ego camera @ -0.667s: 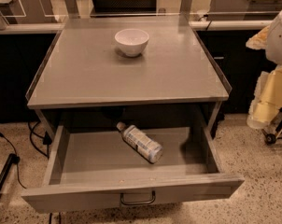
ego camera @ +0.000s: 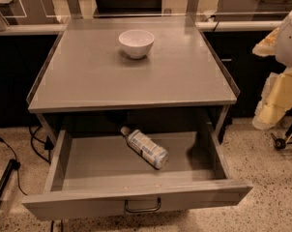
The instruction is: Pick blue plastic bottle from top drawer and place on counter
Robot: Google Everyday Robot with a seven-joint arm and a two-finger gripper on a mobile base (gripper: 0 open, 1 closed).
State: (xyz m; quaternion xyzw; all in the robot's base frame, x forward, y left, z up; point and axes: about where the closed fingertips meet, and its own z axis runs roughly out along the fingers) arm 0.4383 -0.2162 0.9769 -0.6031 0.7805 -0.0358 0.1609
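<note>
Well left of the end effector [ego camera: 275, 100] lies the blue plastic bottle [ego camera: 146, 148].

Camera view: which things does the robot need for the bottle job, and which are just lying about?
Needed: blue plastic bottle, lying in the open top drawer; counter; gripper, at the right edge, away from the drawer.
Lying about: white bowl on the counter; black cables at the left.

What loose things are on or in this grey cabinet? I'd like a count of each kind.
1 bowl, white, on the counter
1 bottle, lying in the open drawer
Total: 2
The gripper hangs at the right edge, away from both.
</note>
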